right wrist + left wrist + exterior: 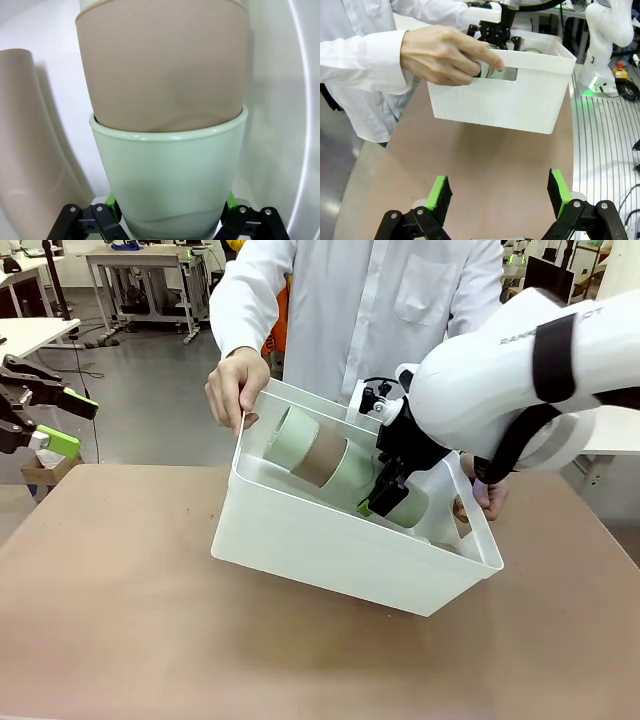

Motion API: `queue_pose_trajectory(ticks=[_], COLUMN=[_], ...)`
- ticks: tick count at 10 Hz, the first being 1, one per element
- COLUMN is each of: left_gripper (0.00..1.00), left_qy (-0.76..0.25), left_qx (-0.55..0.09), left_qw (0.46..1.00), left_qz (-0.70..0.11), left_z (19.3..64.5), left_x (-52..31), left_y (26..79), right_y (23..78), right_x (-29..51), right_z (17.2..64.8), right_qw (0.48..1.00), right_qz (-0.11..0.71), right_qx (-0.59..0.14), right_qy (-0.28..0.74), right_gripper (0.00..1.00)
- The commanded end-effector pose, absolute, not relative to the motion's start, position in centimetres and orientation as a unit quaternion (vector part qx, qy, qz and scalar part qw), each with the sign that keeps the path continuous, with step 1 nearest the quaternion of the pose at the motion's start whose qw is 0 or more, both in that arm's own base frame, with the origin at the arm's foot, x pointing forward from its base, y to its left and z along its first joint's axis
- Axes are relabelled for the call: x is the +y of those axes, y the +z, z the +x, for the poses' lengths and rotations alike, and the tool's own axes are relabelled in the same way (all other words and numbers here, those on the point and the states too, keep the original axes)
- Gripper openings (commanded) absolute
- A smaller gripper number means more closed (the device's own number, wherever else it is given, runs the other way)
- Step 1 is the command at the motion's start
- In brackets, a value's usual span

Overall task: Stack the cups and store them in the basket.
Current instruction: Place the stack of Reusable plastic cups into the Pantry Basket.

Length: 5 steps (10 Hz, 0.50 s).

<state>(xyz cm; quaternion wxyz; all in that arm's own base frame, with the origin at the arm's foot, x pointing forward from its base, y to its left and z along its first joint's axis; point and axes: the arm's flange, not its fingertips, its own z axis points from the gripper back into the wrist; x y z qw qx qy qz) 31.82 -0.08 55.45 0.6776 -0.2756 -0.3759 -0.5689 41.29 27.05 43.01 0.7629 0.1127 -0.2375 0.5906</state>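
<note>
A person holds the white basket (330, 540) tilted above the table, a hand (237, 385) on its far left rim. Inside lies a stack of cups (322, 453), mint green and tan nested together. My right gripper (385, 495) reaches into the basket and is shut on the stack's mint end cup (170, 175), a green pad on each side. A tan cup (165, 65) sits nested in that mint one. Another tan cup (25, 140) lies beside the stack. My left gripper (72, 423) hangs open at the far left, away from the basket (520, 105), with nothing between its fingers (440, 190).
The person's other hand (485, 495) holds the basket's right end behind my right arm. The brown table (150, 640) lies bare in front of and left of the basket. A cardboard box (45, 470) sits beyond the table's left edge.
</note>
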Motion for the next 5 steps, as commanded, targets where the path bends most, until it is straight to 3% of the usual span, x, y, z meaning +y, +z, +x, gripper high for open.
queue_pose_trajectory(ticks=[1,5], left_gripper=[1.00,1.00], left_qy=[-0.565,-0.565], left_qx=[-0.380,-0.380], left_qw=[0.676,0.676], left_qz=[-0.282,-0.282], left_z=[31.8,31.8], left_x=[-0.1,-0.1], left_y=[55.8,55.8], right_y=[43.3,42.0], right_x=[28.0,28.9], right_z=[43.1,43.7], right_qw=[0.763,0.764], right_qz=[0.106,0.104], right_qx=[-0.240,-0.223], right_qy=[0.590,0.597], right_gripper=[0.86,0.86])
